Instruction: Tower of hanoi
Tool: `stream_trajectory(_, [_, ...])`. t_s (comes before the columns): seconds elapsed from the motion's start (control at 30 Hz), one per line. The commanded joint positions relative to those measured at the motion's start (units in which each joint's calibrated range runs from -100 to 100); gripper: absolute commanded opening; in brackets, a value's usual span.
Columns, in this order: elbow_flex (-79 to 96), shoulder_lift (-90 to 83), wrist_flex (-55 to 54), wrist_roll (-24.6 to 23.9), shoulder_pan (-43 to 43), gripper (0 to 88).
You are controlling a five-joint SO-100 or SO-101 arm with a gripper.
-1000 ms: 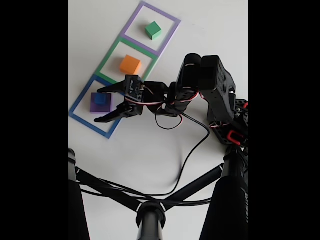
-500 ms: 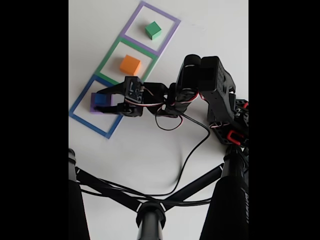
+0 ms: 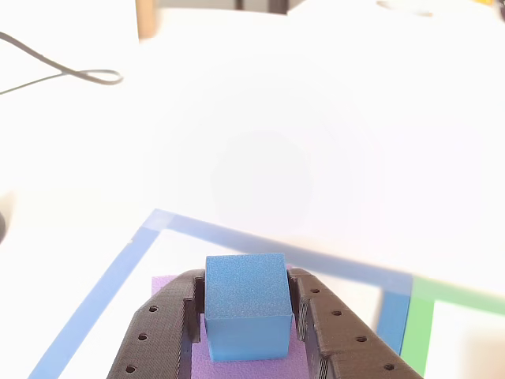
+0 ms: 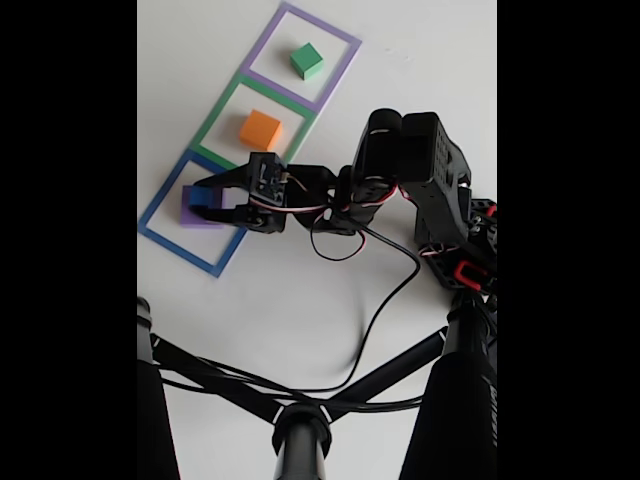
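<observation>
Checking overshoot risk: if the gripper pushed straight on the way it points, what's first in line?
The gripper, shut on the small blue cube, would first cross the blue tape outline; beyond that, bare white table, apparently free.

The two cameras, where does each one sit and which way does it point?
Other view: low behind the hand, looking forward between dark fingers closed on the blue cube.
Fixed view: high above, looking down at the table, arm and taped squares.
Both show the blue cube atop the purple block.
</observation>
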Motion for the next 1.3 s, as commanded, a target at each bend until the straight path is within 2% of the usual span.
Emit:
stream_trajectory(0.0, [-0.6, -9.4, 6.3, 0.0, 0.2, 3.7])
stream_trajectory(0.23, [-3.5, -29.9, 30.7, 0.0, 2.2, 3.5])
stream_trajectory(0.57, [-29.4, -54.2, 88.5, 0.0, 7.8, 3.2])
stream_trajectory(0.7, [-47.6, -56.1, 112.1, -4.4, 10.3, 3.4])
stream_trajectory(0.83, [-64.5, -55.6, 130.0, -7.6, 13.8, 3.3])
stream_trajectory(1.03, [-80.5, -55.5, 146.7, -7.9, 20.1, 3.3])
stream_trajectory(1.27, [-87.8, -55.5, 154.6, -8.8, 28.1, 3.2])
